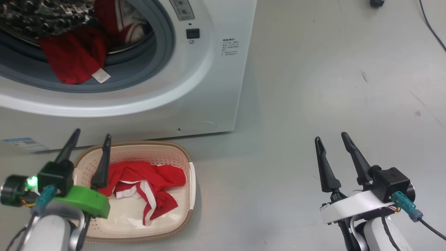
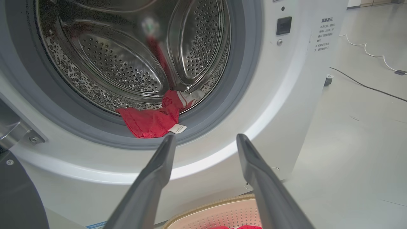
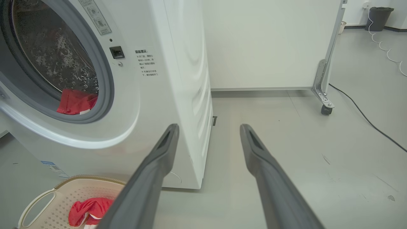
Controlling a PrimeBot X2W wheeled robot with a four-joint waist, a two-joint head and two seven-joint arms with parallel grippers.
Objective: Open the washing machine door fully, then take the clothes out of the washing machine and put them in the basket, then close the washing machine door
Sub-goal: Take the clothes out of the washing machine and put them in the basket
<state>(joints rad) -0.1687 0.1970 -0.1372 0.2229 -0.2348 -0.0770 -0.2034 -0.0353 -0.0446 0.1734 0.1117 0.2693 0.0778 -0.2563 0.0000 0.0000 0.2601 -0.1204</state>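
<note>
The white washing machine (image 1: 209, 87) stands with its drum mouth uncovered. A dark slab with a metal hinge at the left edge of the left wrist view looks like the washing machine door (image 2: 16, 197), swung open. Red clothes (image 1: 75, 59) with a white label hang over the grey rubber ring (image 2: 149, 122) (image 3: 74, 101). On the floor before the machine, the cream basket (image 1: 190, 181) holds a red garment with white stripes (image 1: 146, 184). My left gripper (image 1: 93, 132) (image 2: 206, 136) is open and empty above the basket's left side, pointing at the drum. My right gripper (image 1: 331, 136) (image 3: 209, 125) is open and empty over bare floor, to the machine's right.
Grey floor stretches to the right of the machine. A dark cable (image 1: 432, 28) runs across it at the far right. A white panel on castors (image 3: 324, 105) stands behind, with a dark bin (image 3: 380, 17) beyond. A blue sticker (image 1: 24, 143) sits low on the machine.
</note>
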